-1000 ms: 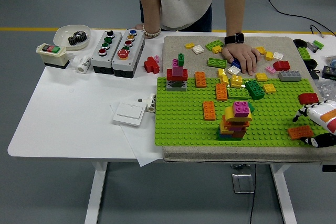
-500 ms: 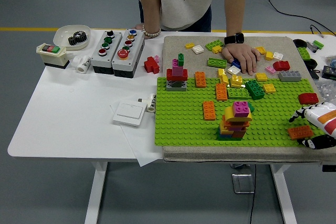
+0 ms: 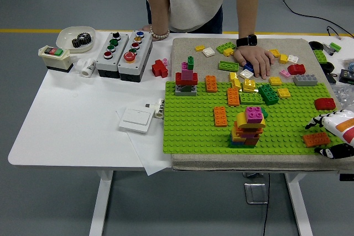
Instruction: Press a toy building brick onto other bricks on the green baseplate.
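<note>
The green baseplate (image 3: pixel 193 122) lies on a beige mat. Near its front middle stands a stack of orange and yellow bricks topped by a magenta brick (image 3: pixel 254 114). A second small tower (image 3: pixel 187 79) in grey, red, magenta and green stands at the plate's back left. Loose orange bricks (image 3: pixel 220 116) lie on the plate. My right hand (image 3: pixel 332 134) sits at the right edge, fingers relaxed and spread, holding nothing, just right of an orange brick (image 3: pixel 316 139). The left hand is out of view.
A person stands at the far side, one hand (image 3: pixel 254 60) resting on loose bricks on the mat. Button boxes (image 3: pixel 124 51), a white bowl (image 3: pixel 74 38), a red brick (image 3: pixel 160 69) and a white switch (image 3: pixel 136 119) lie left of the plate. A red brick (image 3: pixel 324 103) lies at right.
My right hand has drawn back slightly toward the right edge. The person's hand and the bricks have not moved.
</note>
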`<act>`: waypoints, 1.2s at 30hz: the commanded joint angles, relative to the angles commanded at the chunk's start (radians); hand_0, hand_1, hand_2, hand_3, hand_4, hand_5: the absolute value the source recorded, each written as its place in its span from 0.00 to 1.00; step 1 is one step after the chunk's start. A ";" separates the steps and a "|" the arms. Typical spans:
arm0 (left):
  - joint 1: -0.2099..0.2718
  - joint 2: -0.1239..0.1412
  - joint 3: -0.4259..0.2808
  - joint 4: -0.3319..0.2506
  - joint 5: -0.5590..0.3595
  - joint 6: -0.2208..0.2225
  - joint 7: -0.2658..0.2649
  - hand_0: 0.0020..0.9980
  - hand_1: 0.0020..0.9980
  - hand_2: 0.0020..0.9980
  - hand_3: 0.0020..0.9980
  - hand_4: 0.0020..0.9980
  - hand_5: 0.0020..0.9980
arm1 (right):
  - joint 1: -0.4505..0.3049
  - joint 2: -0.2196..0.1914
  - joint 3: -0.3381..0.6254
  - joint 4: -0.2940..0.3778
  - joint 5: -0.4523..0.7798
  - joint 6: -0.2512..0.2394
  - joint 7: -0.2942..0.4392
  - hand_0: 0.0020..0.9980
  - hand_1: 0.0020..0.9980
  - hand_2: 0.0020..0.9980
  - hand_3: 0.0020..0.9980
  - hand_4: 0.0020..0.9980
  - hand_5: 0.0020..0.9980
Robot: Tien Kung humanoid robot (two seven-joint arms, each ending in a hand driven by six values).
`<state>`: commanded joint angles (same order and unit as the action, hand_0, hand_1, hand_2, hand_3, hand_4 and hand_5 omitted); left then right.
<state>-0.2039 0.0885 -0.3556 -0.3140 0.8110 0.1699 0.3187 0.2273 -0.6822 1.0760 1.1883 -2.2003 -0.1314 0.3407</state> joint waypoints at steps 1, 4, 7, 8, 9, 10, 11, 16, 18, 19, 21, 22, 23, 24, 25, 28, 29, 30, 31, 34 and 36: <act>0.001 0.000 -0.001 0.000 0.003 -0.001 0.001 0.79 0.77 0.74 0.59 0.64 0.67 | 0.000 0.000 -0.001 -0.002 0.001 -0.001 0.000 0.61 0.56 0.64 0.66 0.81 0.21; 0.002 -0.001 -0.003 0.000 0.007 -0.002 0.002 0.79 0.77 0.74 0.59 0.64 0.67 | 0.000 0.002 -0.004 -0.007 0.004 -0.002 0.001 0.61 0.56 0.64 0.66 0.81 0.21; 0.004 -0.002 -0.005 0.000 0.008 -0.003 0.002 0.80 0.77 0.74 0.59 0.64 0.67 | -0.001 0.003 -0.006 -0.012 0.007 -0.003 0.001 0.61 0.55 0.63 0.64 0.79 0.22; 0.005 -0.002 -0.005 0.000 0.009 -0.003 0.003 0.80 0.77 0.74 0.59 0.64 0.67 | -0.001 0.004 -0.006 -0.014 0.007 -0.003 0.002 0.61 0.55 0.63 0.64 0.79 0.22; 0.005 -0.002 -0.006 0.000 0.011 -0.004 0.003 0.80 0.77 0.74 0.59 0.64 0.67 | -0.001 0.005 -0.008 -0.015 0.008 -0.004 0.002 0.61 0.55 0.63 0.64 0.79 0.22; 0.006 -0.003 -0.007 0.000 0.013 -0.004 0.003 0.80 0.77 0.74 0.59 0.64 0.67 | 0.000 0.005 -0.009 -0.017 0.008 -0.004 0.002 0.61 0.55 0.63 0.64 0.79 0.22; 0.006 -0.003 -0.008 0.000 0.014 -0.005 0.003 0.80 0.77 0.74 0.59 0.64 0.67 | 0.001 0.006 -0.011 -0.018 0.008 -0.004 0.002 0.61 0.55 0.63 0.64 0.79 0.22; 0.008 -0.003 -0.012 0.000 0.021 -0.007 0.005 0.80 0.77 0.74 0.59 0.64 0.67 | 0.004 0.006 -0.017 -0.018 0.011 -0.004 0.002 0.61 0.54 0.62 0.63 0.77 0.24; 0.008 -0.003 -0.012 0.000 0.022 -0.007 0.005 0.80 0.77 0.74 0.59 0.64 0.67 | 0.005 0.006 -0.018 -0.018 0.011 -0.004 0.001 0.60 0.54 0.61 0.62 0.75 0.25; 0.008 -0.003 -0.013 0.000 0.023 -0.007 0.005 0.80 0.77 0.74 0.59 0.64 0.67 | 0.007 0.006 -0.019 -0.019 0.012 -0.005 0.001 0.60 0.54 0.61 0.62 0.75 0.25; 0.008 -0.003 -0.014 -0.001 0.025 -0.008 0.006 0.80 0.77 0.74 0.59 0.64 0.67 | 0.010 0.006 -0.021 -0.019 0.012 -0.004 0.000 0.60 0.54 0.61 0.62 0.75 0.25; 0.008 -0.003 -0.013 -0.001 0.025 -0.008 0.006 0.80 0.77 0.74 0.59 0.64 0.67 | 0.011 0.005 -0.022 -0.018 0.012 -0.004 0.000 0.60 0.54 0.61 0.62 0.75 0.25; 0.008 -0.003 -0.013 -0.001 0.024 -0.008 0.005 0.80 0.77 0.74 0.59 0.64 0.67 | 0.013 0.003 -0.022 -0.016 0.012 -0.004 0.000 0.60 0.54 0.61 0.62 0.75 0.25; 0.007 -0.003 -0.012 -0.001 0.023 -0.007 0.005 0.80 0.77 0.74 0.59 0.64 0.67 | 0.014 0.001 -0.021 -0.014 0.012 -0.003 0.000 0.60 0.53 0.61 0.61 0.74 0.25; 0.007 -0.003 -0.012 -0.001 0.023 -0.007 0.005 0.80 0.77 0.74 0.59 0.64 0.67 | 0.014 0.001 -0.021 -0.013 0.012 -0.003 0.000 0.60 0.53 0.61 0.61 0.74 0.25; 0.006 -0.002 -0.009 -0.001 0.018 -0.006 0.004 0.80 0.77 0.74 0.59 0.64 0.67 | 0.019 -0.005 -0.018 -0.009 0.012 -0.002 -0.001 0.60 0.53 0.61 0.61 0.74 0.25; 0.005 -0.002 -0.008 -0.001 0.017 -0.006 0.003 0.80 0.77 0.74 0.59 0.64 0.67 | 0.022 -0.006 -0.020 -0.008 0.013 -0.002 -0.001 0.60 0.53 0.61 0.61 0.74 0.25; 0.005 -0.002 -0.008 -0.001 0.017 -0.006 0.003 0.80 0.77 0.74 0.59 0.65 0.67 | 0.024 -0.007 -0.022 -0.009 0.013 -0.002 -0.001 0.60 0.53 0.61 0.61 0.75 0.24; 0.004 -0.002 -0.008 -0.002 0.017 -0.006 0.003 0.80 0.77 0.74 0.59 0.65 0.67 | 0.027 -0.006 -0.023 -0.011 0.014 -0.001 -0.001 0.60 0.53 0.61 0.61 0.75 0.24; 0.003 -0.002 -0.008 -0.002 0.017 -0.006 0.003 0.80 0.77 0.74 0.59 0.65 0.67 | 0.030 -0.005 -0.027 -0.015 0.014 0.000 -0.001 0.60 0.53 0.61 0.61 0.75 0.24; 0.003 -0.002 -0.007 -0.002 0.015 -0.006 0.003 0.80 0.77 0.74 0.59 0.64 0.67 | 0.030 -0.003 -0.028 -0.017 0.014 0.002 -0.001 0.60 0.53 0.61 0.61 0.75 0.25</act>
<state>-0.2008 0.0864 -0.3626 -0.3157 0.8257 0.1643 0.3213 0.2576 -0.6853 1.0476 1.1717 -2.1858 -0.1297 0.3400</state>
